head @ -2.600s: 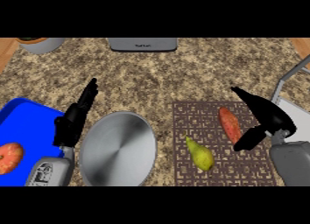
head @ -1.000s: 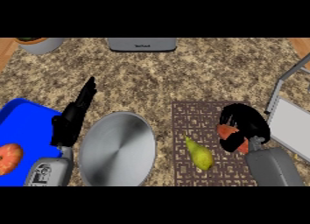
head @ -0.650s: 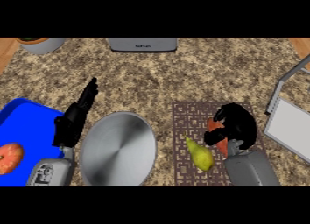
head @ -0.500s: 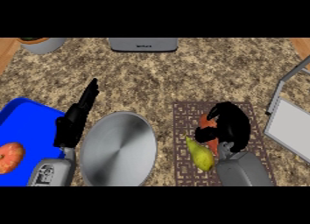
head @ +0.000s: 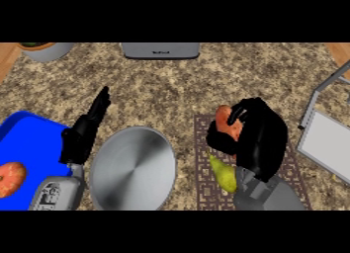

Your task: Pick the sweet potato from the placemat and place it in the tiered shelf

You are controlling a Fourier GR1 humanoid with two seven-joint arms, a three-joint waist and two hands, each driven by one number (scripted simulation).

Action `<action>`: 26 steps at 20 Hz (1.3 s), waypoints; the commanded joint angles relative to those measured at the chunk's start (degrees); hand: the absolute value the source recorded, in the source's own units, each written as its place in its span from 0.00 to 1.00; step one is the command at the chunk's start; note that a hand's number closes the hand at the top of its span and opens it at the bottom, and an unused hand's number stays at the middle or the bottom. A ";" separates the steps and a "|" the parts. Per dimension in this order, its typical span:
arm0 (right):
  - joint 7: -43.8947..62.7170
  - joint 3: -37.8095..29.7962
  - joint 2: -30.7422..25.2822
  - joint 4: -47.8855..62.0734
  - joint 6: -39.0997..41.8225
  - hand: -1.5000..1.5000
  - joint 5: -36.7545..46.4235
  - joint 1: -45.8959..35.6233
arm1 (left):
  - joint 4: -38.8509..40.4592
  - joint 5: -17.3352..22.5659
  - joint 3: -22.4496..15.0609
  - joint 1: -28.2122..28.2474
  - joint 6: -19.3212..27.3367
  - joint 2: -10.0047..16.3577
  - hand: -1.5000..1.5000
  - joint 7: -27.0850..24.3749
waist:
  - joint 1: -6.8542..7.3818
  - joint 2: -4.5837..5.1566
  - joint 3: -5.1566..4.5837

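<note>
Curling round the oblong orange sweet potato (head: pixel 225 120), the right robot hand (head: pixel 261 139) hangs over the woven placemat (head: pixel 204 193).

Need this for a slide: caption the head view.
Right hand curled round the sweet potato over the placemat, shelf at right, left hand resting.

The sweet potato (head: pixel 225 122), in the right hand (head: pixel 260 141), is above the placemat (head: pixel 204 190), where a pear (head: pixel 223 174) lies. The shelf (head: pixel 329 148) stands right of it; a plate (head: pixel 133 168) lies left, then the left hand (head: pixel 84 133), then a tray (head: pixel 23 134).

Grey forearms (head: pixel 271 195), black hands (head: pixel 79 141)
</note>
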 commanded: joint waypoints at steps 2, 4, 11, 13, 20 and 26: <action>17.84 2.10 0.42 -5.57 1.22 1.00 9.77 -4.67 | 1.18 -0.19 -1.09 1.50 0.18 -1.47 0.50 -2.03 | -0.17 -0.05 -0.04; 19.17 1.21 0.42 -8.22 7.39 1.00 14.64 -6.13 | 1.65 1.07 2.06 -0.18 -1.45 2.15 0.50 -1.46 | -0.58 -0.20 -0.11; 15.91 -7.20 0.42 -14.64 20.41 1.00 21.17 -12.24 | -3.11 -0.14 -0.53 2.62 -0.46 0.43 0.50 0.74 | -0.27 -0.44 -0.01; 16.28 -7.71 0.42 -14.02 21.68 1.00 24.37 -14.74 | -1.57 -0.02 0.11 3.69 -0.56 0.80 0.50 -2.05 | -0.02 -0.18 -0.05; 6.65 -20.94 0.43 -13.88 29.80 1.00 24.96 -22.41 | 3.07 0.71 1.52 -1.21 -0.64 0.47 0.50 -2.70 | -0.57 0.29 -0.02; 2.14 -24.12 -0.09 -17.56 33.08 1.00 29.70 -22.86 | 5.58 -2.30 0.45 -3.24 2.25 -0.95 0.50 -2.43 | -0.74 0.32 0.02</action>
